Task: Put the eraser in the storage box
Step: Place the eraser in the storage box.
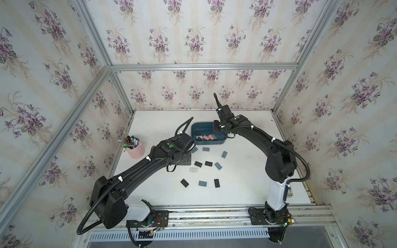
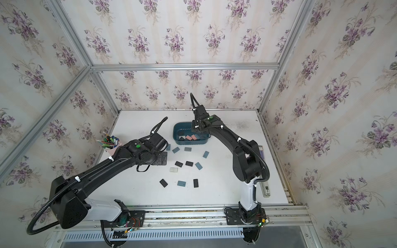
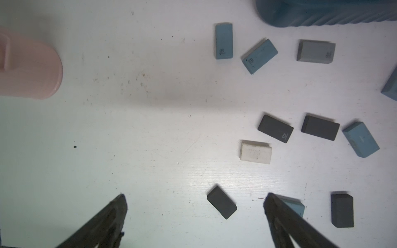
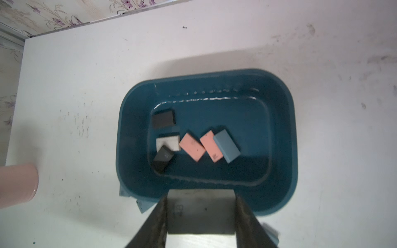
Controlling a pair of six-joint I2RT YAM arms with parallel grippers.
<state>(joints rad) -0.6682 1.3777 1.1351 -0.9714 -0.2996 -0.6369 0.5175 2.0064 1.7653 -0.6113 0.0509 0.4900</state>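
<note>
A white table (image 1: 236,193) is shown, with both arms mounted along its near edge. The storage box (image 1: 198,128) is set toward the far edge, about midway along it, and six stored erasers (image 4: 192,146) are already laid on its floor. A pink pen cup (image 1: 137,150) is stood by the left edge.

The right arm (image 1: 257,137) is reached over the box. The right jaws are drawn partway together on a grey eraser (image 4: 202,214), which is pinched by its two sides and hung above the box's rim rather than squarely over its floor. The left arm (image 1: 139,169) is held above mid-table. The left jaws are spread fully and nothing is gripped. Loose erasers (image 3: 276,128) are scattered below them, between the box and the near edge.

The delivery step is judged to be in hand. The grey eraser should be carried slightly further over the interior, and the jaws then opened above bare floor.
</note>
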